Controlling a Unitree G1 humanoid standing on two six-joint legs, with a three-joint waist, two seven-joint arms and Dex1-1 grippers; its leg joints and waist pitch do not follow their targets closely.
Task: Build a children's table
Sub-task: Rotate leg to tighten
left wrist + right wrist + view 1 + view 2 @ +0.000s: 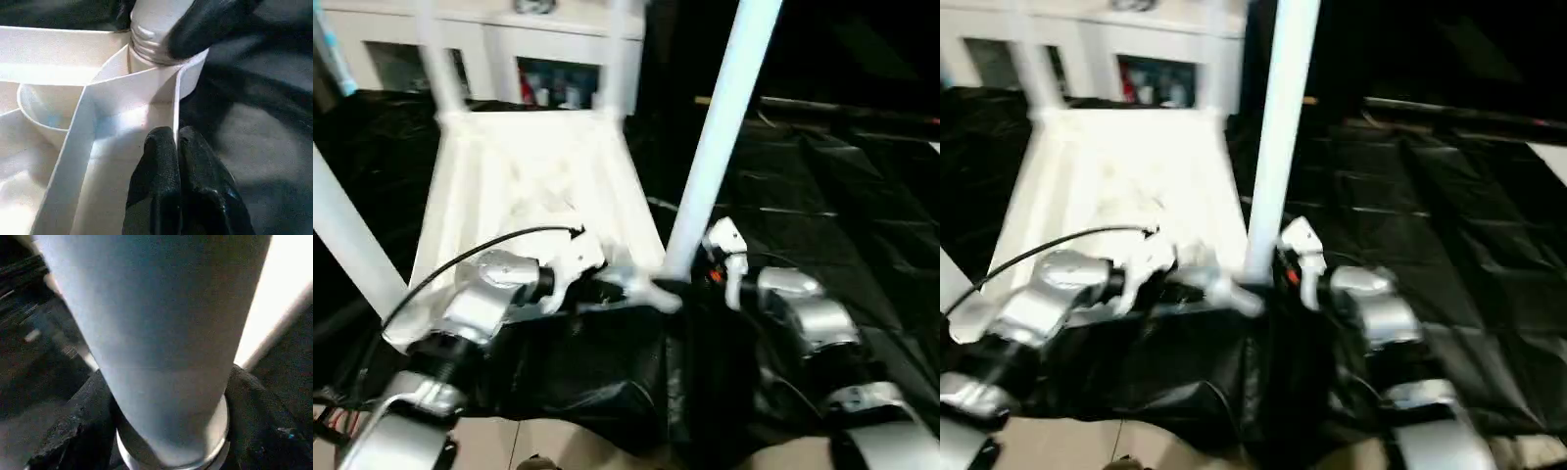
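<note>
The white children's table top [529, 186] lies upside down on a black sheet, ribbed underside up. White legs stand up from its corners. The near right leg [715, 137] rises from the corner socket [146, 54] closest to me. My left gripper [177, 161] is shut on a thin white rib [175, 107] of the underside just beside that socket. My right gripper [168, 382] is closed around the base of that same leg [161, 333], one black finger [73, 431] on each side. In the left wrist view a right finger [205, 24] presses against the leg's threaded end.
A white cabinet with glass doors [509, 39] stands behind the table. The wrinkled black sheet [822, 196] spreads to the right. Another leg [347, 235] slants up at the left edge. A black cable [460, 259] loops over my left forearm. Beige floor [548, 441] shows nearest me.
</note>
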